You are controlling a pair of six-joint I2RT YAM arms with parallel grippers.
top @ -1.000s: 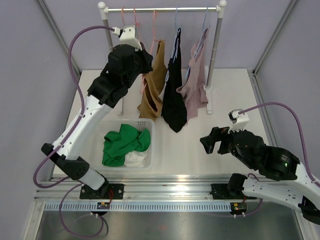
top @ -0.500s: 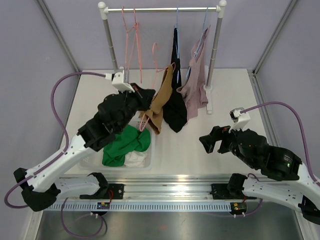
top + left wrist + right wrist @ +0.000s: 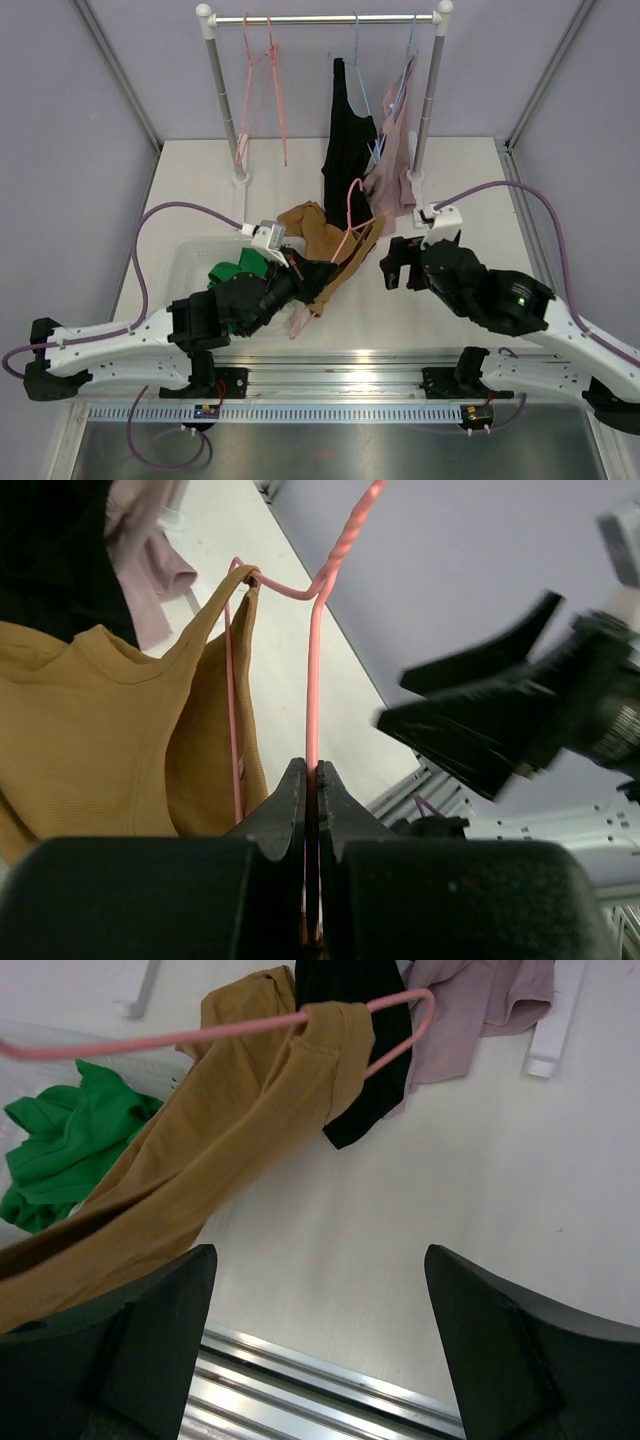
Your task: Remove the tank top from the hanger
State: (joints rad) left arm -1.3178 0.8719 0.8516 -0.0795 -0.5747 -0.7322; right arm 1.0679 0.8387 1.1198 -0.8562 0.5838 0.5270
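Note:
The mustard tank top [image 3: 335, 250] hangs on a pink hanger [image 3: 352, 215] that is off the rail, low over the table. My left gripper [image 3: 298, 268] is shut on the hanger's wire [image 3: 311, 770]; the top [image 3: 90, 730] drapes to its left in the left wrist view. My right gripper [image 3: 396, 265] is open and empty, just right of the top. In the right wrist view the tank top [image 3: 190, 1150] and hanger [image 3: 180, 1035] lie up and left of the open fingers [image 3: 150, 1350].
A rail [image 3: 325, 18] at the back holds empty pink hangers [image 3: 262, 90], a black top [image 3: 348, 160] and a mauve top [image 3: 392, 175]. A clear bin [image 3: 195, 260] with green clothing [image 3: 228, 272] sits at the left. The metal front rail [image 3: 330, 1390] runs along the table edge.
My left arm has swung down and toward the front, carrying the hanger and mustard top off the rail. My right gripper has moved left toward the top.

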